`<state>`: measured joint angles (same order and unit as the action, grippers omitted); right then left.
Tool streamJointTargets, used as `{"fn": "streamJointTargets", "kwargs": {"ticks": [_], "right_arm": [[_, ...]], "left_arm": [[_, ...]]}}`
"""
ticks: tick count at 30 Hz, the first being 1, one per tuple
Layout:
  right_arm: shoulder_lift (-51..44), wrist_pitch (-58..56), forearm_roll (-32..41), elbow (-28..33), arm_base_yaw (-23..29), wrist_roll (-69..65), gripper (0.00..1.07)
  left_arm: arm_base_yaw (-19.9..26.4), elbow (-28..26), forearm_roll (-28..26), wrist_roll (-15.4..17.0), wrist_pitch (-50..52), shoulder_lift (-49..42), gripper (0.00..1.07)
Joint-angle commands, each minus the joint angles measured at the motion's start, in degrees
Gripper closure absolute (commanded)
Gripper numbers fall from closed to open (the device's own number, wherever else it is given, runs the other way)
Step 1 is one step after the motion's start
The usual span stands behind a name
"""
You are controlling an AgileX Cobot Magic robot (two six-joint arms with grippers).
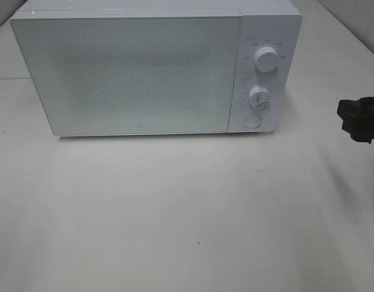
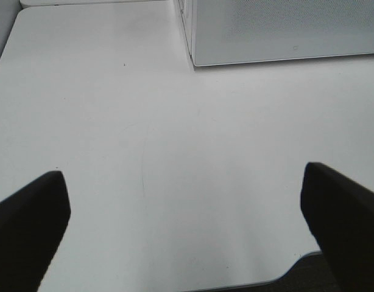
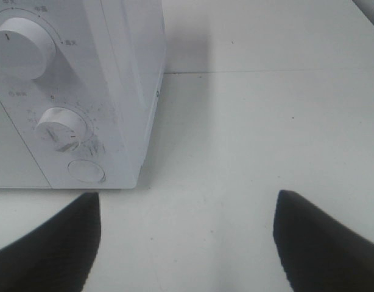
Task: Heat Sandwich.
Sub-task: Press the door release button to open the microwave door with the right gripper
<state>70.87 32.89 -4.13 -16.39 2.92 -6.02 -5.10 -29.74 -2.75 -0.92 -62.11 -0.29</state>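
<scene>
We see the right gripper (image 3: 187,198) held low over the white table (image 1: 187,213), off to the right of the microwave (image 1: 126,73) and clear of it. In the high view only its dark end shows at the right edge, about level with the control panel. Its two fingers (image 3: 59,243) stand wide apart with only bare tabletop between them, and it points toward the microwave's front right corner. From its wrist camera we make out the upper knob (image 3: 19,47), the lower knob (image 3: 60,126) and the round button (image 3: 84,171) below them.

The left gripper (image 2: 182,172) shows only in its own wrist view. It is also spread wide and holds nothing. It faces across the table toward the microwave's front left corner, well short of it.

The microwave's door (image 1: 129,76) is shut. The sandwich appears in none of our three views. The door's panel is frosted and speckled, so we cannot tell whether the sandwich sits behind it.
</scene>
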Motion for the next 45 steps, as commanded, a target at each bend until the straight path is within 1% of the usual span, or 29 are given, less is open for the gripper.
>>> {"fn": "streamJointTargets", "kwargs": {"ticks": [1,2,4,5,6,8,9,10,12,13,14,15,17,18,19,20,22,23,25,28,29,33,40,44,45], "right_arm": [[4.07,11.75,0.52,2.29,-0.06,1.95,0.32],[4.93,13.35,1.20,2.69,0.06,2.41,0.32],[6.25,16.67,4.76,3.61,2.01,4.30,0.32],[6.25,16.67,4.76,3.61,2.01,4.30,0.32],[7.85,19.14,8.94,4.07,4.76,8.08,0.32],[9.45,21.14,13.35,4.30,8.02,12.09,0.32],[11.12,22.63,18.33,4.30,11.63,15.07,0.32],[11.12,22.63,18.33,4.30,11.63,15.07,0.32],[13.12,25.21,22.29,4.30,14.95,16.16,0.32],[15.07,27.96,24.98,4.30,17.59,15.93,0.32],[15.07,27.96,24.98,4.30,17.59,15.93,0.32],[15.81,29.05,26.01,4.30,18.74,15.76,0.32],[17.76,31.23,28.19,4.18,21.60,15.64,0.32],[19.37,32.89,30.14,4.18,24.52,15.64,0.32],[20.17,33.69,30.88,4.18,25.55,15.58,0.32],[20.17,33.69,30.88,4.18,25.55,15.58,0.32],[21.72,34.78,32.77,4.18,27.79,15.36,0.32],[23.20,35.47,35.07,4.01,30.25,15.24,0.32],[23.66,35.47,36.27,3.78,31.17,15.18,0.32],[25.55,35.24,40.11,2.06,35.35,15.13,0.32],[25.55,35.24,40.11,2.06,35.35,15.13,0.32],[27.33,34.78,41.02,0.11,38.27,15.13,0.32],[27.33,34.55,41.94,0.00,38.50,14.90,0.32],[27.33,34.55,42.23,0.00,38.50,11.86,0.32],[27.33,34.72,42.23,0.00,38.50,8.54,0.32]], "left_arm": [[0.06,0.11,-0.23,0.29,0.74,-0.86,0.09],[0.06,0.11,-0.23,0.29,0.74,-0.86,0.09],[0.06,0.11,-0.23,0.29,0.74,-0.86,0.09],[0.06,0.11,-0.23,0.29,0.74,-0.86,0.09],[0.06,0.11,-0.23,0.29,0.74,-0.86,0.09],[0.06,0.11,-0.23,0.29,0.74,-0.86,0.09],[0.06,0.11,-0.23,0.29,0.74,-0.86,0.09],[0.06,0.11,-0.23,0.29,0.74,-0.86,0.09],[0.06,0.11,-0.23,0.29,0.74,-0.86,0.09],[0.06,0.11,-0.23,0.29,0.74,-0.86,0.09],[0.06,0.11,-0.23,0.29,0.74,-0.86,0.09],[0.06,0.11,-0.23,0.29,0.74,-0.86,0.09],[0.06,0.11,-0.23,0.29,0.74,-0.86,0.09],[0.06,0.11,-0.23,0.29,0.74,-0.86,0.09],[0.06,0.11,-0.23,0.29,0.74,-0.86,0.09],[0.06,0.11,-0.23,0.29,0.74,-0.86,0.09],[0.06,0.11,-0.23,0.29,0.74,-0.86,0.09],[0.06,0.11,-0.23,0.29,0.74,-0.86,0.09],[0.06,0.11,-0.23,0.29,0.74,-0.86,0.09],[0.06,0.11,-0.23,0.29,0.74,-0.86,0.09],[0.06,0.11,-0.23,0.29,0.74,-0.86,0.09],[0.06,0.11,-0.23,0.29,0.74,-0.86,0.09],[0.06,0.11,-0.23,0.29,0.74,-0.86,0.09],[0.06,0.11,-0.23,0.29,0.74,-0.86,0.09],[0.06,0.11,-0.23,0.29,0.74,-0.86,0.09]]}}
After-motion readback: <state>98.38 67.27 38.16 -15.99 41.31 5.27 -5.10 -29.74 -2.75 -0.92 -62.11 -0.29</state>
